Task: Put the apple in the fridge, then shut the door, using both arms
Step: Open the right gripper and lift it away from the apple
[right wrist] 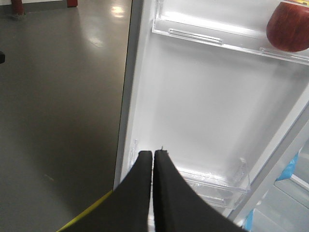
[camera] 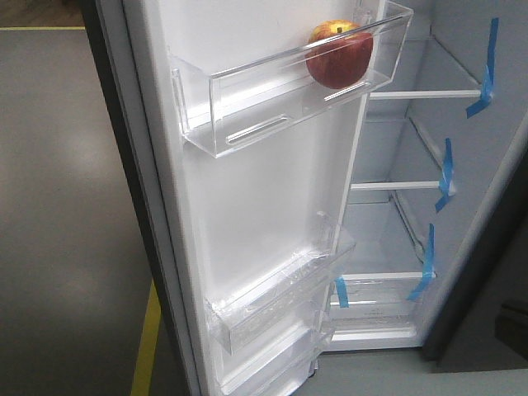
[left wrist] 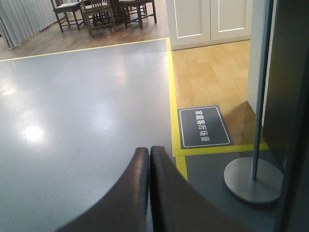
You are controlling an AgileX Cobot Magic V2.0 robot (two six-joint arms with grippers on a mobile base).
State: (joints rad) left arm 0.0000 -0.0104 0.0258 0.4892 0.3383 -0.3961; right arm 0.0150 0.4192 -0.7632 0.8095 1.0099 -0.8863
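The apple rests in the upper bin of the door, upper right of frame. My left claw and right claw are closed and empty, free to push.

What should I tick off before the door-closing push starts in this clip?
1. apple seated inside the upper door bin: ok.
2. right tool shut, empty and apart from the apple: ok.
3. left tool shut and empty: ok.
4. door swing path free of anything jutting from the fridge: ok, nothing seen in the front view.
5. A tool set against the door's outer face for the push: cannot tell; the left wrist view shows mostly floor, and the right tool faces the inner side.
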